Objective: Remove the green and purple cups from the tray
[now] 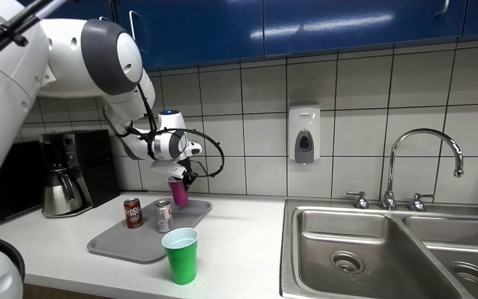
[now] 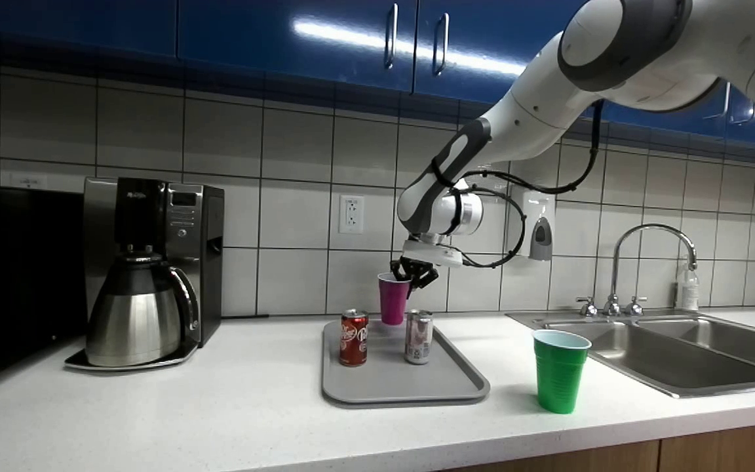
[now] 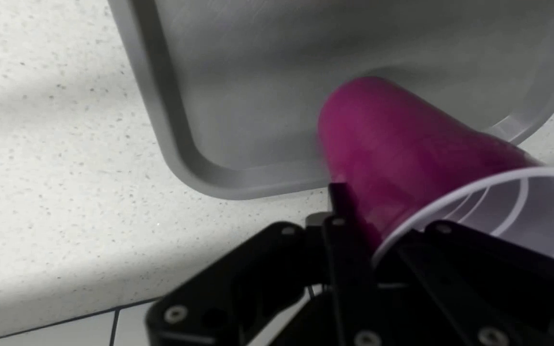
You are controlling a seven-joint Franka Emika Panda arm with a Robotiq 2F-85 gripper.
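The purple cup (image 1: pixel 179 192) is over the far end of the grey tray (image 1: pixel 127 247), rim up. Both also show in an exterior view: the cup (image 2: pixel 392 301) and tray (image 2: pixel 404 387). I cannot tell whether its base touches the tray. My gripper (image 3: pixel 375 230) is shut on the cup's rim wall, one finger outside and the other inside; the inner fingertip is hidden. In the wrist view the cup (image 3: pixel 402 139) fills the right middle, over the tray (image 3: pixel 238 180). The green cup (image 1: pixel 183 263) stands upright on the counter beside the tray, also seen in an exterior view (image 2: pixel 558 377).
A red can (image 2: pixel 353 337) and a silver can (image 2: pixel 419 337) stand on the tray in both exterior views. A coffee maker (image 2: pixel 148 282) is to the left. The sink (image 1: pixel 342 245) lies to the right. The tiled wall (image 1: pixel 226 174) is close behind the gripper.
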